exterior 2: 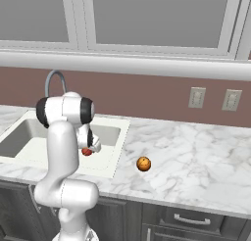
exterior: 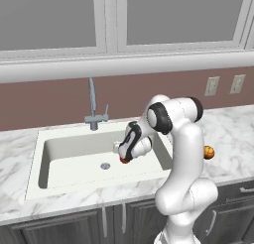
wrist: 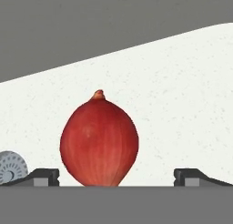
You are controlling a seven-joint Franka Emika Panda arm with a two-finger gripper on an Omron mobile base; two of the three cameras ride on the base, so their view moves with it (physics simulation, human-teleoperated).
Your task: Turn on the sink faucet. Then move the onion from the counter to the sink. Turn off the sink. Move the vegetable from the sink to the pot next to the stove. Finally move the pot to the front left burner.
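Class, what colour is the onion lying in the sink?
Glossy red onion, clearest in the hand view.

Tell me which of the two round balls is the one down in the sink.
The red onion, lying on the sink floor between the open claw tips. The orange ball sits on the counter instead.

Scene rendered under even, diffuse light; no single source indicated. Counter [exterior 2: 196,152] brightly lit, veins sharply drawn. Soft shading seen inside sink [exterior: 74,158] along far and left walls; no hard cast shadows. Faint sheen noted on arm [exterior: 186,153], gentle shading on its underside. Onion [wrist: 99,139] shown crisp at close range, mild highlight on upper left, paler toward lower edge. Slight pixel softness at object edges. No blur, glare or edge distortion observed.
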